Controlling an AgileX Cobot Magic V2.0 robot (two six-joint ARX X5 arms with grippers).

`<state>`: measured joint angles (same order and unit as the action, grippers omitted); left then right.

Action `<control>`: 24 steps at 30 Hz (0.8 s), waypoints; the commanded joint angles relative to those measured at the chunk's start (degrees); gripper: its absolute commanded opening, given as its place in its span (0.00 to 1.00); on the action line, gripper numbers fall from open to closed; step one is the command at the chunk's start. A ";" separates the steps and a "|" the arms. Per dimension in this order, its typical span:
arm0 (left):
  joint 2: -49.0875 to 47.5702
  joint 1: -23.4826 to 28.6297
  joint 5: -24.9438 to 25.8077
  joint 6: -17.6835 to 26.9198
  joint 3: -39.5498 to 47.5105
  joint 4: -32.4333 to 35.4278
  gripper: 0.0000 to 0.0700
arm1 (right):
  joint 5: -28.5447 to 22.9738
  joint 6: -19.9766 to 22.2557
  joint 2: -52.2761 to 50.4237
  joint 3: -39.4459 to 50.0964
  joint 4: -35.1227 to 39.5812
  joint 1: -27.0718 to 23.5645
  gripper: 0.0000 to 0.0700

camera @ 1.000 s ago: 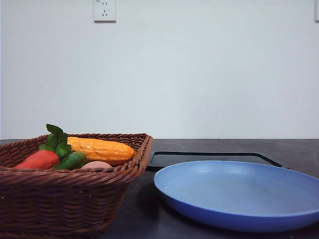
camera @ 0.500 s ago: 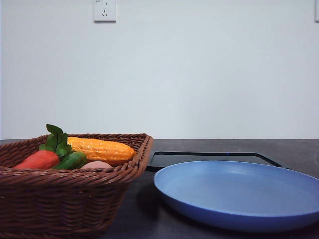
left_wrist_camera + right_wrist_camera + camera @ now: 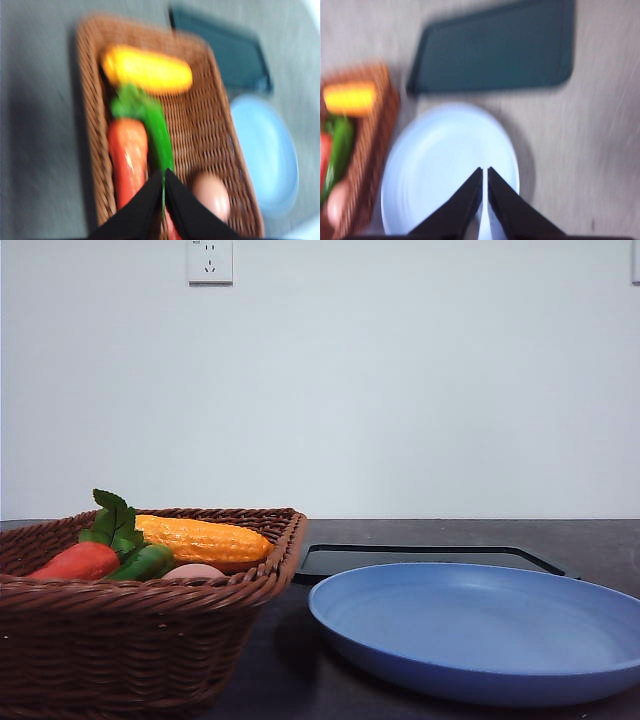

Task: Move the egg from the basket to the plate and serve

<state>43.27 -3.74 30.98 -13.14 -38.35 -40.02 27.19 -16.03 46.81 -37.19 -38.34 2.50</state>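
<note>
Where the dark brown woven wicker basket [image 3: 140,625] stands at the left of the dark desk [image 3: 600,540], the small smooth pinkish-brown egg [image 3: 212,195] lies on its woven floor near one corner, just beside the long green vegetable; from the front the egg [image 3: 193,571] barely clears the braided rim. Long orange-yellow corn cob [image 3: 147,70]: lies across the far end of the basket. Wide shallow round blue plate [image 3: 480,630]: on the desk just beside the basket, bare. Flat black rectangular tray [image 3: 420,558]: behind the plate. White wall socket [image 3: 210,260]: high on the pale wall. Left gripper [image 3: 164,175]: above the basket, jaws pressed together, holding nothing. Right gripper [image 3: 485,172]: above the plate [image 3: 450,165], jaws likewise closed and bare; both wrist views are blurred.
</note>
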 commanded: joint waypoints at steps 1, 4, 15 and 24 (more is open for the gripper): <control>1.87 -1.26 1.10 3.63 -1.80 -0.88 0.00 | 0.47 4.23 2.33 -0.88 -2.03 0.00 0.00; 3.79 -3.28 1.21 3.48 -2.45 -0.32 0.08 | 0.31 4.93 5.06 -0.86 -3.25 0.08 0.06; 4.59 -6.23 1.20 -1.40 -2.45 4.83 0.47 | -1.81 3.57 13.72 2.48 -0.24 4.02 0.37; 4.59 -6.59 1.13 -1.47 -2.45 5.76 0.47 | -0.55 0.53 22.79 4.98 10.88 6.56 0.35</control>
<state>47.46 -10.17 31.88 -14.59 -40.03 -34.79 26.24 -14.13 68.18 -32.40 -28.16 8.68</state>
